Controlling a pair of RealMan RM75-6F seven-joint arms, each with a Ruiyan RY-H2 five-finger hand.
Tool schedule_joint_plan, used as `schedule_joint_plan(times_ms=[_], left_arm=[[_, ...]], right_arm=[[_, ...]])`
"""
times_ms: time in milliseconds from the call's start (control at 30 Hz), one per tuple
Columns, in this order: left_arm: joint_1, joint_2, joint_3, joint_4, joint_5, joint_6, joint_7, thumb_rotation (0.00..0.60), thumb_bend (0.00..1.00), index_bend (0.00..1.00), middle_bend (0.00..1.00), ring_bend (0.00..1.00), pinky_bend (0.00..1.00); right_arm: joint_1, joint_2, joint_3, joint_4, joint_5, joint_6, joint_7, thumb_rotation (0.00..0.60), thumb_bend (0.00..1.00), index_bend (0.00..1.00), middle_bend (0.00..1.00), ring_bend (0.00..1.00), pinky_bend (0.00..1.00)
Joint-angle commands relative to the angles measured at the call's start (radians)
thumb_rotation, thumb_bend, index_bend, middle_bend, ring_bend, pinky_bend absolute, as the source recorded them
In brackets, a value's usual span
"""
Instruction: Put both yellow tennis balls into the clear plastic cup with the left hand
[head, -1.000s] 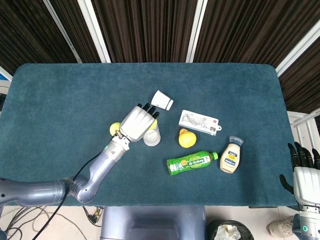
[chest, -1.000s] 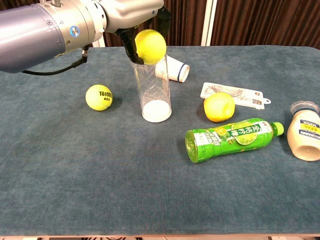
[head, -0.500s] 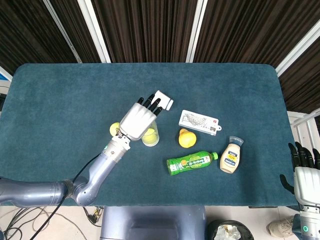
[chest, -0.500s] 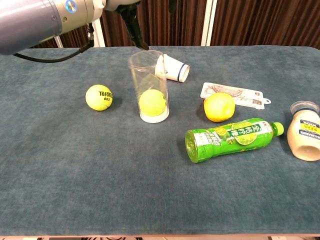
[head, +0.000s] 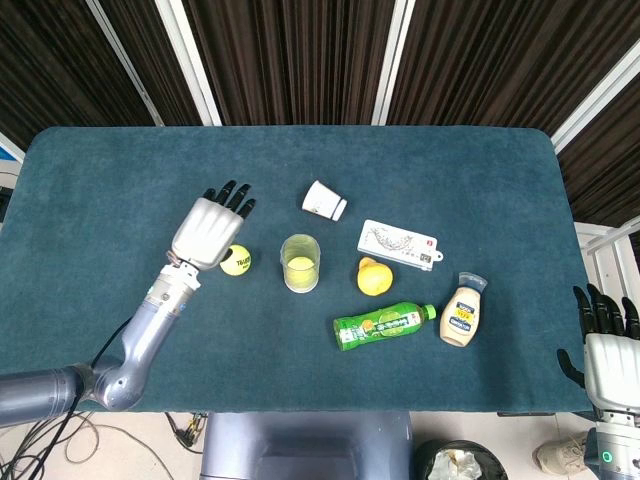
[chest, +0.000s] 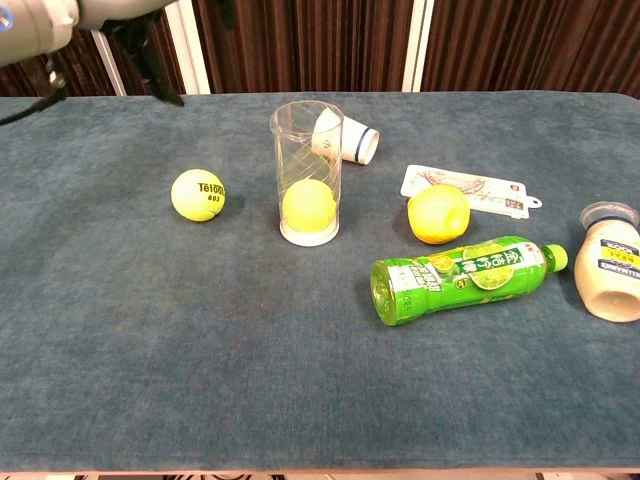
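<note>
The clear plastic cup (head: 301, 263) (chest: 306, 165) stands upright at mid-table with one yellow tennis ball (head: 300, 266) (chest: 308, 205) resting at its bottom. The second tennis ball (head: 236, 260) (chest: 198, 193) lies on the cloth to the cup's left. My left hand (head: 211, 228) hovers above and just left of that loose ball, fingers spread, holding nothing; in the chest view its dark fingers and part of its pale palm and wrist show at the top left. My right hand (head: 603, 335) hangs off the table's right front corner with fingers apart and nothing in it.
A tipped white paper cup (head: 325, 200) lies behind the clear cup. To the right are a lemon (head: 372, 277), a flat white packet (head: 398, 245), a green bottle (head: 384, 324) on its side and a mayonnaise bottle (head: 462, 314).
The left hand let the tennis ball drop into the cup, then lifted and swung left to above the second ball. The right hand stayed put.
</note>
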Motion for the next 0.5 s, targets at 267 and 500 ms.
schedule_joint_plan(times_ms=[267, 500], left_arm=[[0.026, -0.081, 0.057, 0.234, -0.048, -0.179, -0.178, 0.600, 0.01, 0.22, 0.11, 0.10, 0.31], [0.007, -0.125, 0.068, 0.265, -0.082, -0.219, -0.165, 0.600, 0.01, 0.22, 0.11, 0.10, 0.31]], right_arm=[[0.001, -0.002, 0.001, 0.001, 0.008, 0.000, -0.007, 0.600, 0.34, 0.03, 0.08, 0.12, 0.07], [-0.003, 0.000, 0.006, -0.003, 0.013, 0.010, -0.011, 0.600, 0.34, 0.03, 0.08, 0.12, 0.07]])
